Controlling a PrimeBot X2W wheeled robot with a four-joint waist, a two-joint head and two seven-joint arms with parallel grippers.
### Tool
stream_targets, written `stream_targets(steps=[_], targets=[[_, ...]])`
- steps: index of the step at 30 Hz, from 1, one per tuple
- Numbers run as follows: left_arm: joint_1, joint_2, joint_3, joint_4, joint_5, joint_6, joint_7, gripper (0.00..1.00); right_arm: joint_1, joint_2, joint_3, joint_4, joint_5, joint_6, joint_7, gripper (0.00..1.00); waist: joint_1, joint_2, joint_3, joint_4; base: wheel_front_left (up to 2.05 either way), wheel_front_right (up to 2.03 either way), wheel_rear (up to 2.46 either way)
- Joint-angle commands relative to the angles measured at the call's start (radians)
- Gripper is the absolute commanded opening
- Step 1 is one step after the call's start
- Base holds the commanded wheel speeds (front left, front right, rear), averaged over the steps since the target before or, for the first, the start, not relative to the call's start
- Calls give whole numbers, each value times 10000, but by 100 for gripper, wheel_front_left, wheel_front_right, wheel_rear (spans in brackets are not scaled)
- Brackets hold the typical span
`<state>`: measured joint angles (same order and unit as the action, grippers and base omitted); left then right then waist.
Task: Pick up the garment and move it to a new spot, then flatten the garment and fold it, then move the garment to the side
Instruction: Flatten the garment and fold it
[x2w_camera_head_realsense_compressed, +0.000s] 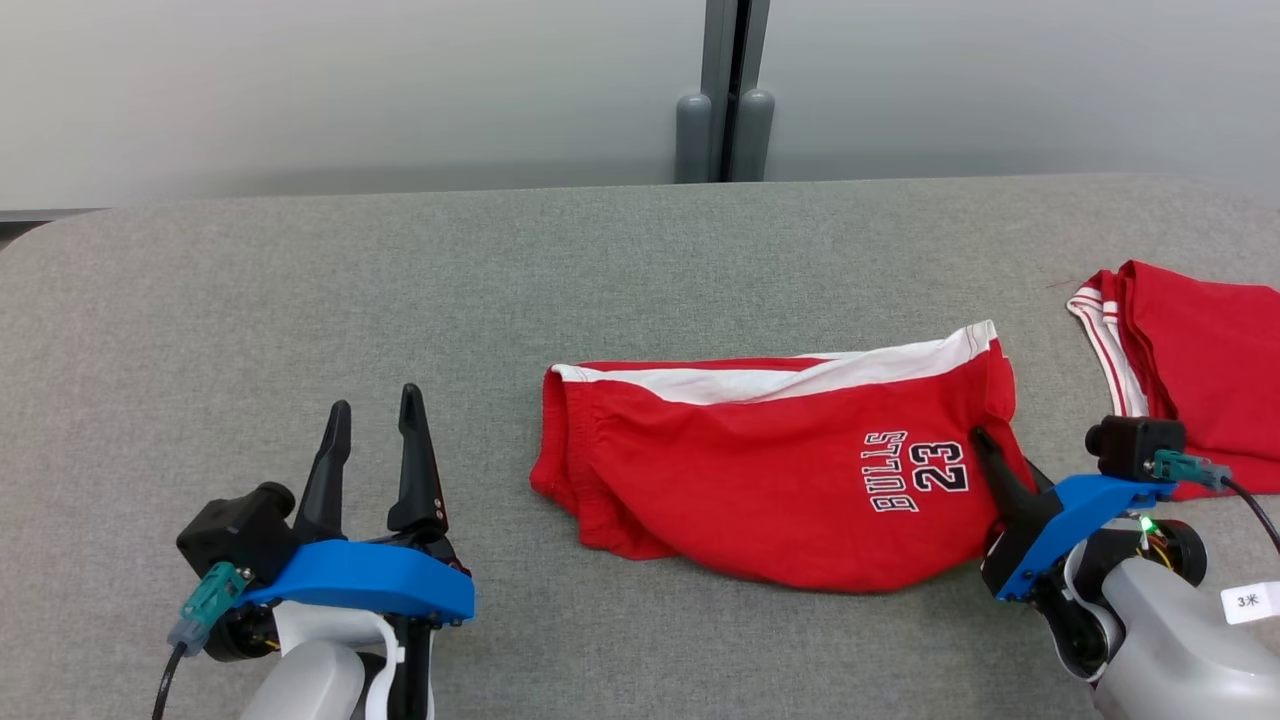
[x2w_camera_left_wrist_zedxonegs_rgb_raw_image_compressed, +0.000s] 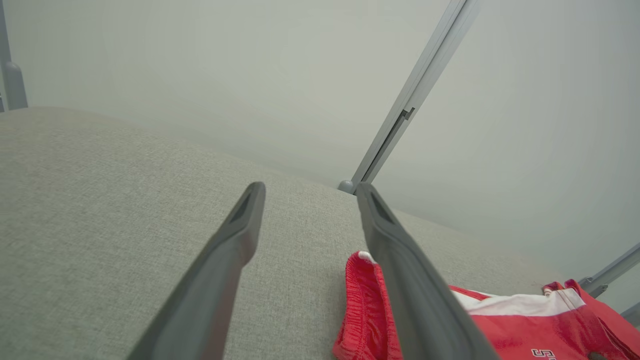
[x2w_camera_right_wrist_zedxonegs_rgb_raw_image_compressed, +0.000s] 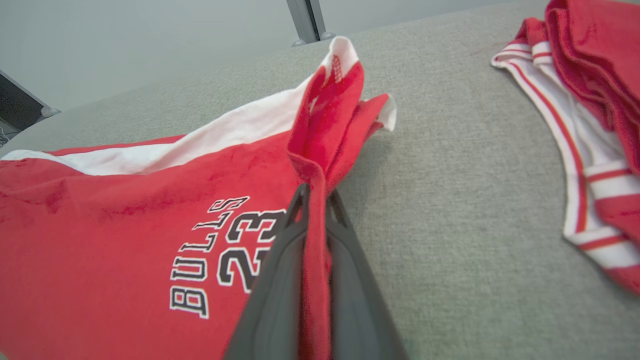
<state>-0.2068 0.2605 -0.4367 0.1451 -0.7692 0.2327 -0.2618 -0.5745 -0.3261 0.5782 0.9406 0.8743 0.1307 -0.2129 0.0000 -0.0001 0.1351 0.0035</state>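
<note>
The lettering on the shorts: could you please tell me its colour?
Black and white lettering on red shorts, clearest in the right wrist view.

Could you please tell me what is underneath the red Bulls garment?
The red Bulls garment lies on the grey table, whose surface shows around its edges. The right gripper pinches its right edge. Whatever lies beneath its middle is covered.

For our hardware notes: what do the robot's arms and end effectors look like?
The left end effector and right end effector each have two long dark fingers on a blue bracket, plus a black camera with a teal-plugged cable. Forearms are pale grey; beside the right forearm is a white label.
</note>
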Motion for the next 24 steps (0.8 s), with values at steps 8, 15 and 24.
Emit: stream_targets(steps=[8, 15, 24], targets=[[58, -108, -135, 77, 68, -175, -40, 100, 60, 250, -487, -191, -523, 3, 68, 0, 0, 1, -28, 261, 0, 0, 0], [143, -288, -93, 132, 78, -243, -40, 100, -394, 732, -467, -1282, -1014, 3, 569, 0, 0, 1, -91, 731, 0, 0, 0], [100, -643, -21, 279, 198, -479, -41, 100, -735, 1817, -255, -1939, -1625, 1, 1699, 0, 0, 1, -116, 1604, 0, 0, 0]])
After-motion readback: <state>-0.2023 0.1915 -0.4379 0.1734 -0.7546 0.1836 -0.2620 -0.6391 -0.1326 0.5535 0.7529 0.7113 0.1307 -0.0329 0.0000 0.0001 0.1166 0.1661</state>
